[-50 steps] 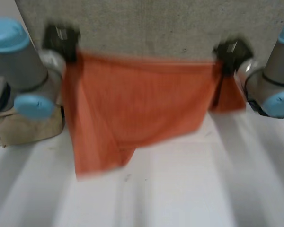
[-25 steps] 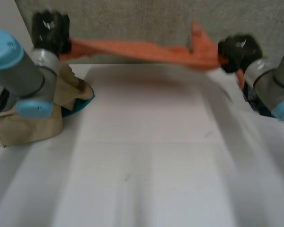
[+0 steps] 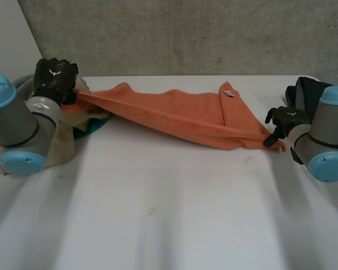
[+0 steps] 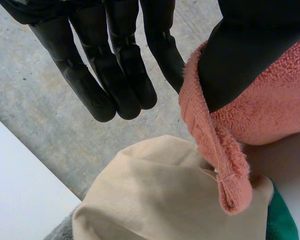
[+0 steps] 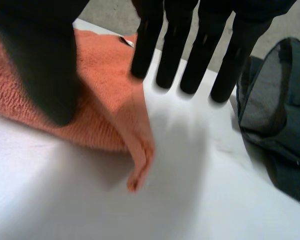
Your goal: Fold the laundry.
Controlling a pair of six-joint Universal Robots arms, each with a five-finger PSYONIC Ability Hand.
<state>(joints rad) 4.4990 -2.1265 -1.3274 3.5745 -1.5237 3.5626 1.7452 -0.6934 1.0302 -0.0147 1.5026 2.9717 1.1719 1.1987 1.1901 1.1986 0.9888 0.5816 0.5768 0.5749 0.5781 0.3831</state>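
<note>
An orange towel point(image 3: 180, 112) lies stretched across the far part of the white table point(image 3: 169, 202), folded over itself with a small tag near its right end. My left hand point(image 3: 55, 79) holds its left corner well above the table. In the left wrist view the thumb pinches the towel's hem point(image 4: 215, 145) against a finger, and the other fingers point(image 4: 110, 65) stand straight. My right hand point(image 3: 284, 119) sits at the towel's right corner. In the right wrist view its fingers point(image 5: 190, 55) are straight and spread, and the towel's corner point(image 5: 137, 150) lies loose on the table under them.
A pile of beige cloth point(image 3: 65, 147) over something teal point(image 3: 91, 130) lies beside my left arm, right under the left hand point(image 4: 155, 200). A dark garment point(image 3: 304, 93) sits at the far right, close to my right hand point(image 5: 280, 110). A concrete wall point(image 3: 186, 34) backs the table.
The towel hung spread in the air between both hands, then swung forward and came down on the table. My right hand has opened and let its corner drop.
</note>
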